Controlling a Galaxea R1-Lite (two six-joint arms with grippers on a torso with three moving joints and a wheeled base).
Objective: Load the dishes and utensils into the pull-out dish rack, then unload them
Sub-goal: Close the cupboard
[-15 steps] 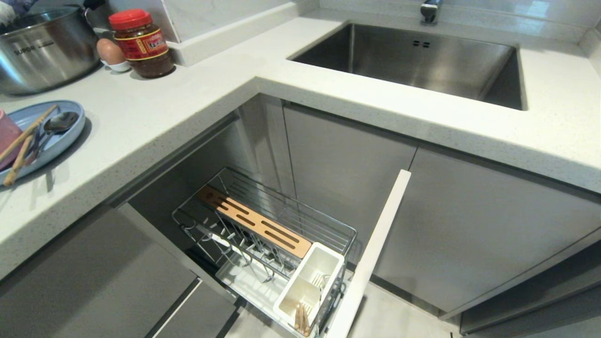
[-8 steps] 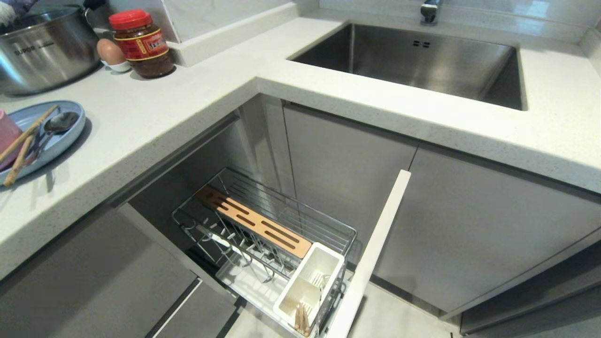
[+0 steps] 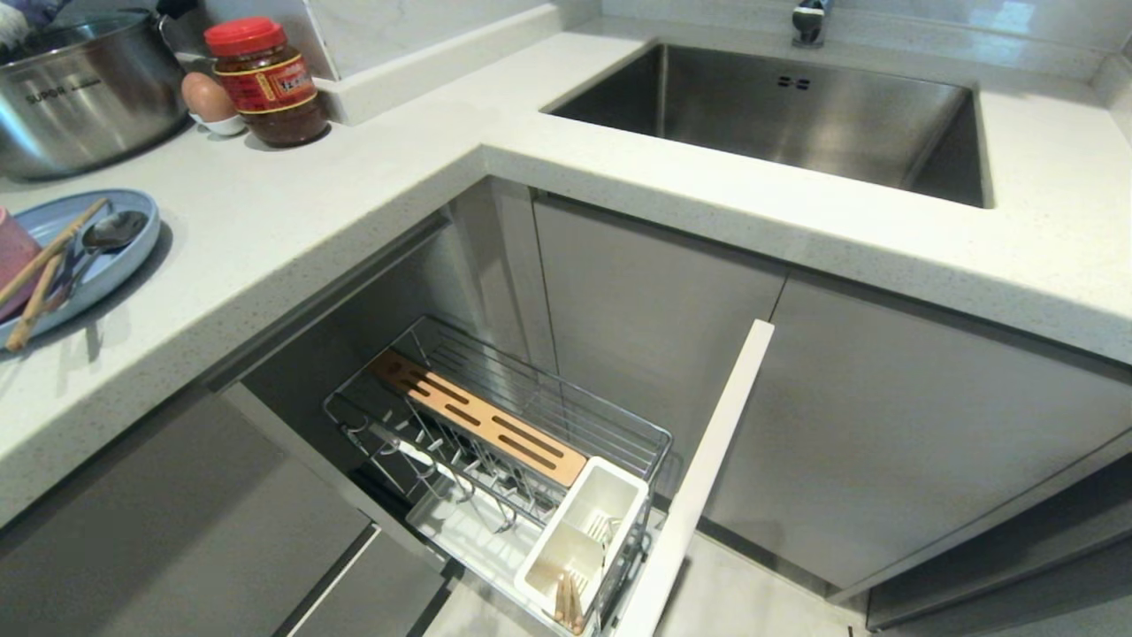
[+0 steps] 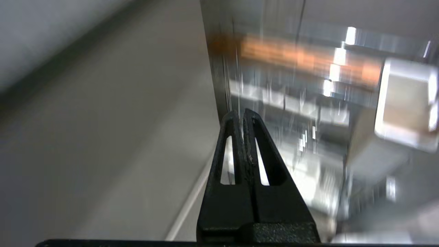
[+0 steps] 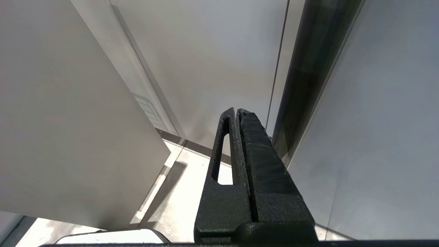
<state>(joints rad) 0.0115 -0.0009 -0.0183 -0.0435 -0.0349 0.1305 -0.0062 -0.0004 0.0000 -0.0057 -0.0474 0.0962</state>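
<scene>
Nearest, low in front of the robot, the pull-out dish rack (image 3: 495, 442) stands drawn out of the open cabinet, its white front panel (image 3: 699, 482) running along its right edge. At its near end the white cutlery cup (image 3: 584, 540) holds some light wooden sticks (image 3: 566, 602) in its front compartment. Behind the cup, the slotted wooden strip (image 3: 478, 416) lies along the rack, with bare upright prongs (image 3: 442, 469) and the white drip tray (image 3: 460, 526) beside it. Grey cabinet fronts (image 3: 884, 425) close in on both sides, and a strip of pale floor (image 3: 752, 602) lies open to the right of the panel.

Neither arm shows in the head view. The left gripper (image 4: 241, 115) has its fingers pressed together, holding nothing, beside a grey cabinet face with the rack, blurred, beyond its tips. The right gripper (image 5: 236, 111) also has its fingers together and empty, down among cabinet panels above the floor.

Higher up, the white speckled bench (image 3: 354, 177) wraps the corner. On its left edge sits the light-blue plate (image 3: 133, 243), carrying the pink bowl (image 3: 13, 257), the chopsticks (image 3: 44, 265) and a silver spoon (image 3: 110, 232). Open bench lies between the plate and the corner. Farther back stand a steel pot (image 3: 80, 88), an egg (image 3: 208, 97) on a small white stand and a red-lidded jar (image 3: 270, 84). The steel sink (image 3: 796, 124) is sunk into the far right.
</scene>
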